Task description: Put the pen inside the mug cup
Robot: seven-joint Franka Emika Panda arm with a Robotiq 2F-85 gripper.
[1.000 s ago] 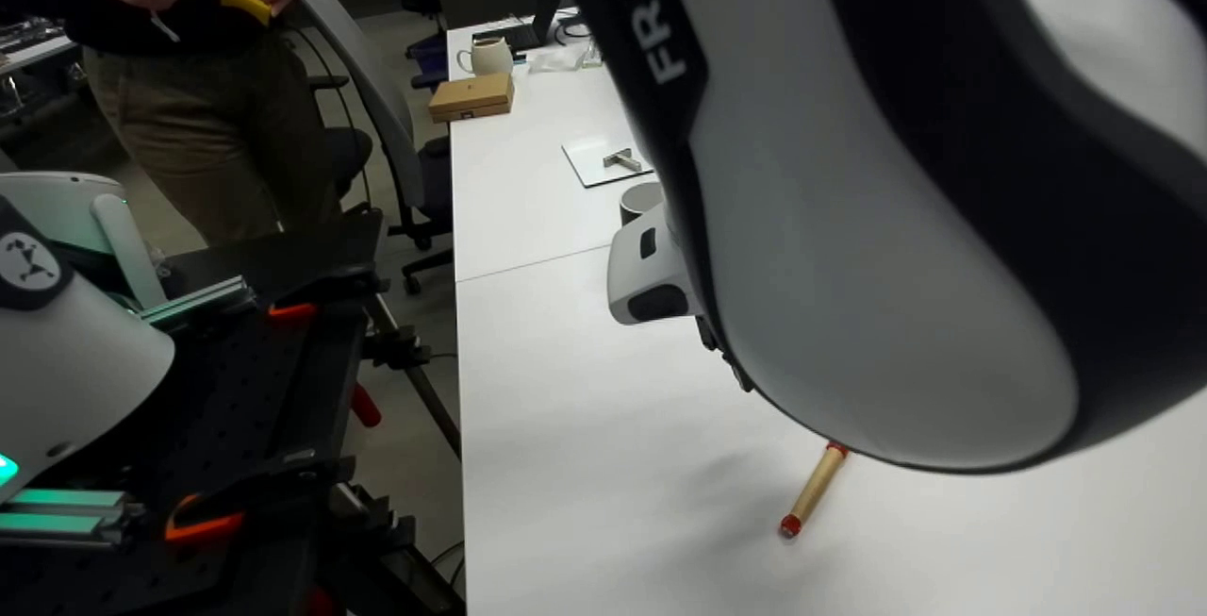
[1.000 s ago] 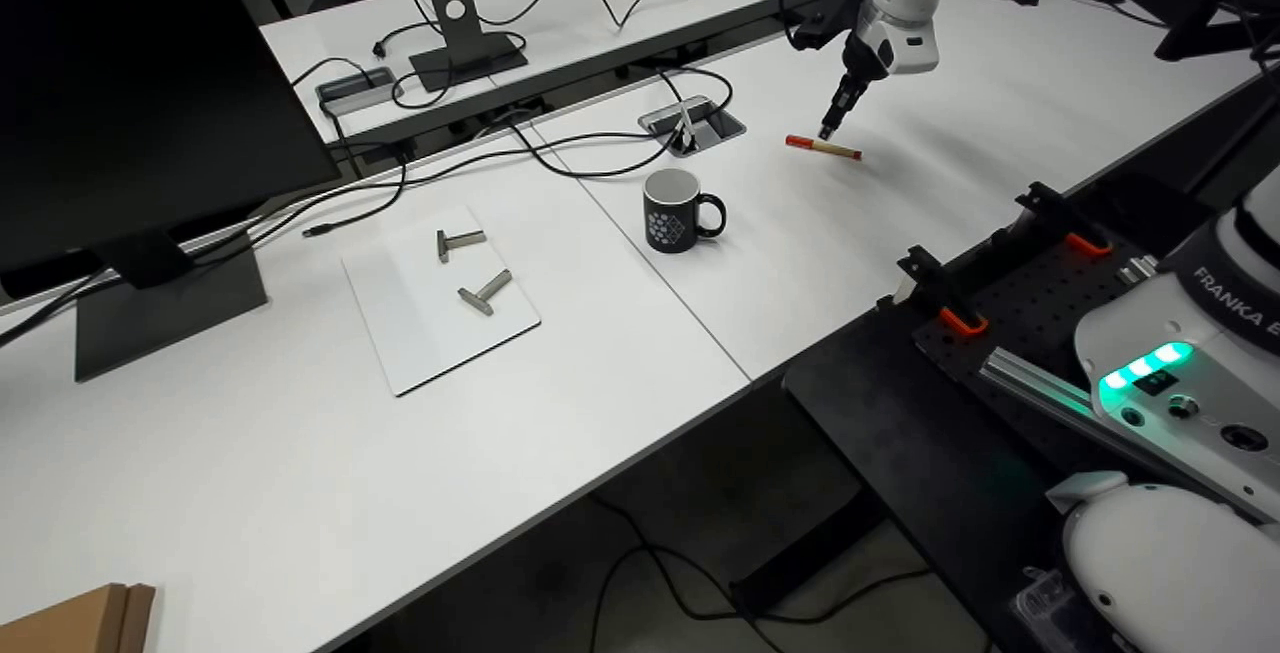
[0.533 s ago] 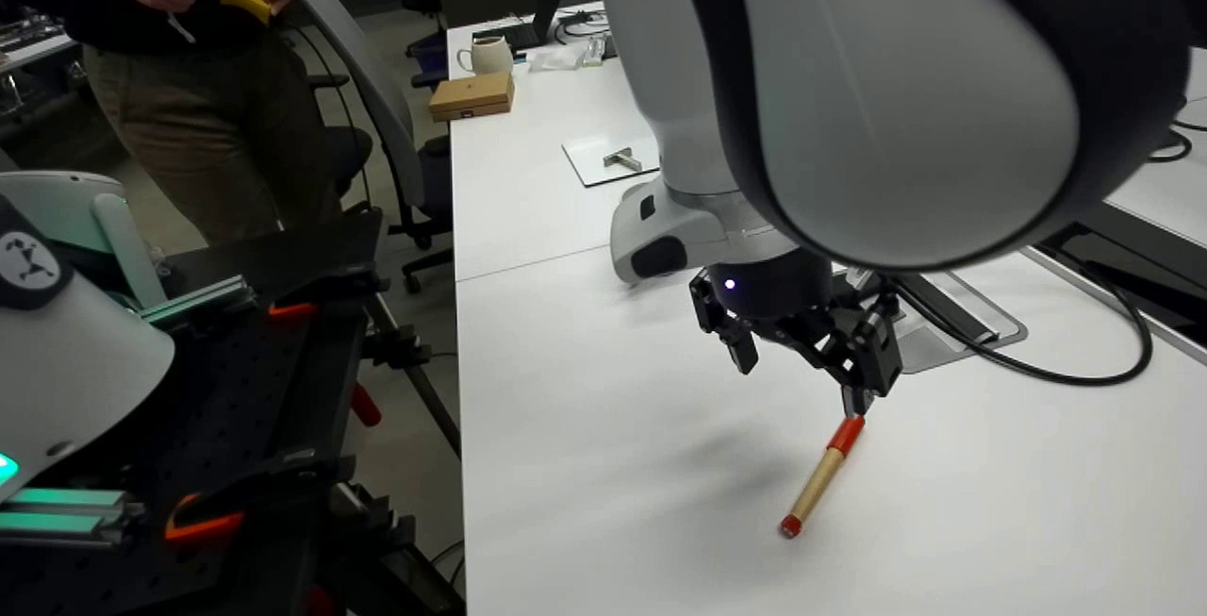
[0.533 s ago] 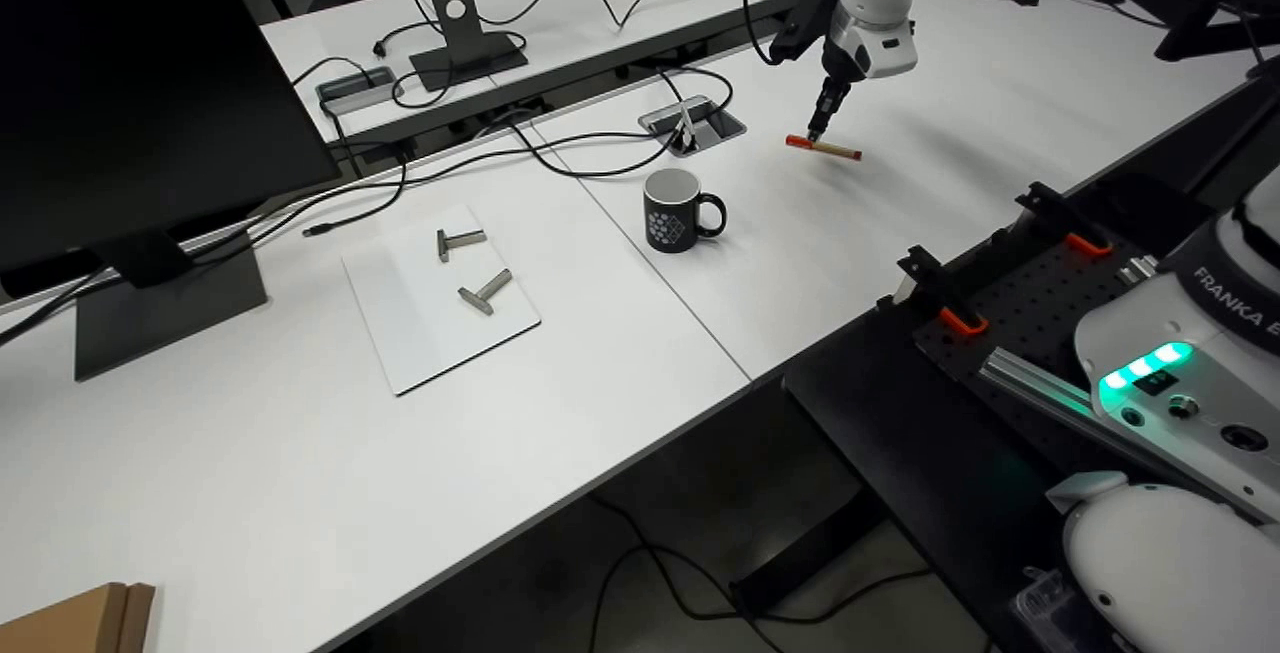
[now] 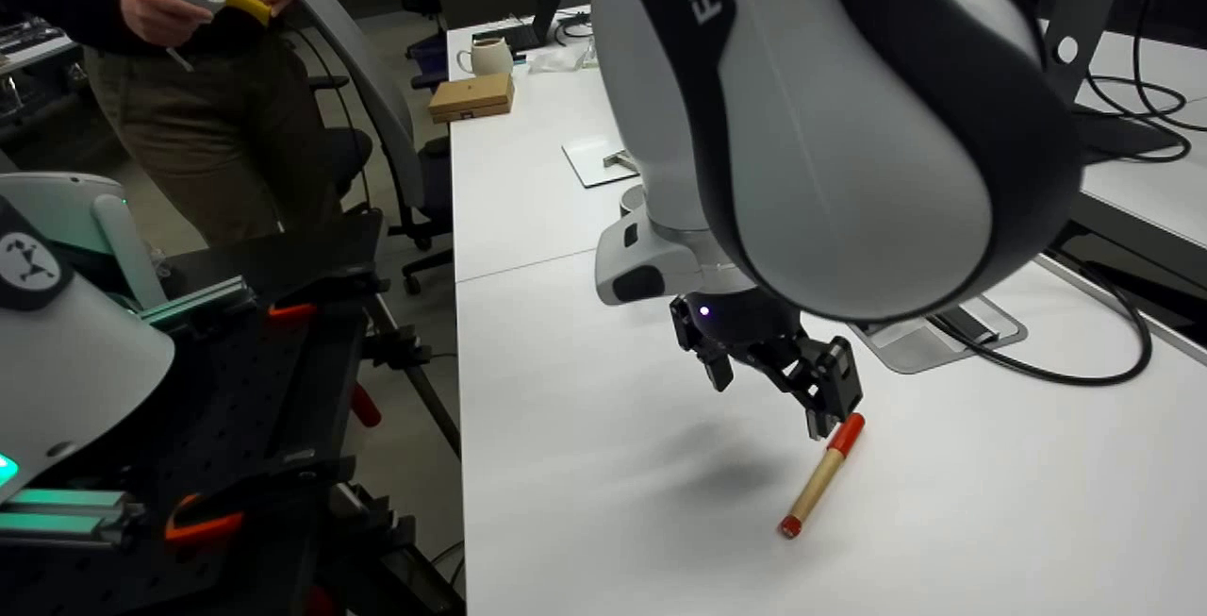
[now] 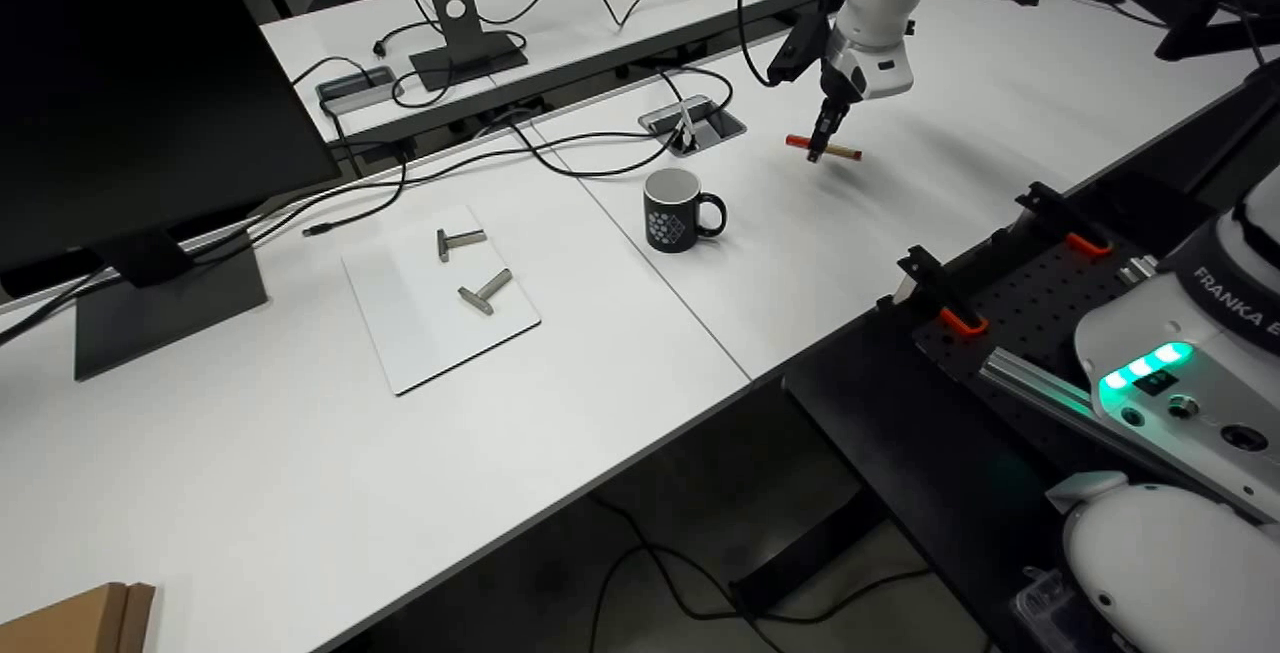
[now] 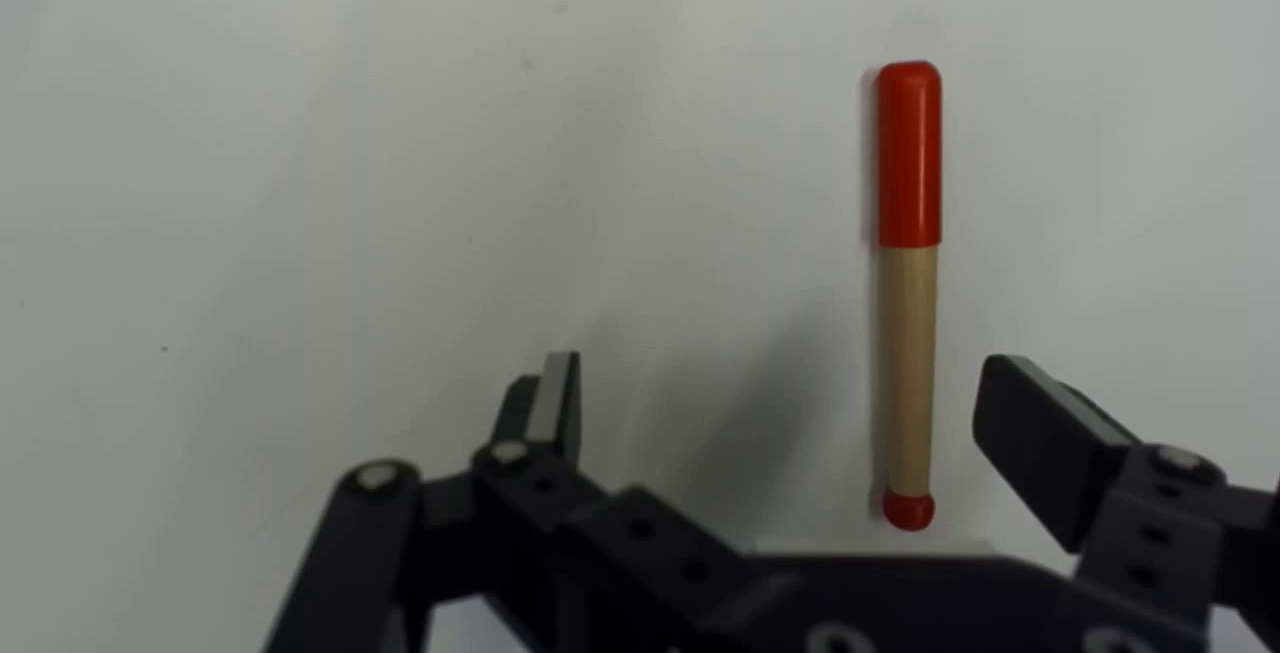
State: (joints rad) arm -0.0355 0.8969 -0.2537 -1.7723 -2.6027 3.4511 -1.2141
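The pen lies flat on the white table, with a tan body, a long red end and a small red tip; it shows in both exterior views (image 5: 818,482) (image 6: 846,152) and in the wrist view (image 7: 908,353). My gripper (image 5: 771,405) is open and empty, above the table beside the pen; it partly covers the pen in an exterior view (image 6: 814,155). In the wrist view (image 7: 780,383) the pen's tan part lies between the spread fingers, nearer the right one, touching neither. The black mug cup (image 6: 668,221) stands upright; elsewhere the arm mostly hides it (image 5: 631,199).
A grey socket plate (image 6: 718,130) with black cables (image 6: 600,173) lies near the mug and pen. A white board (image 6: 420,333) holds two metal T-shaped pieces (image 6: 486,291). A monitor (image 6: 150,113), a cardboard box (image 5: 471,97) and a white mug (image 5: 490,57) stand farther off.
My arm has swung so the gripper shows beside the pen. In the last half second the gripper shifted off the red end toward the robot's side. The pen and mug have not moved.
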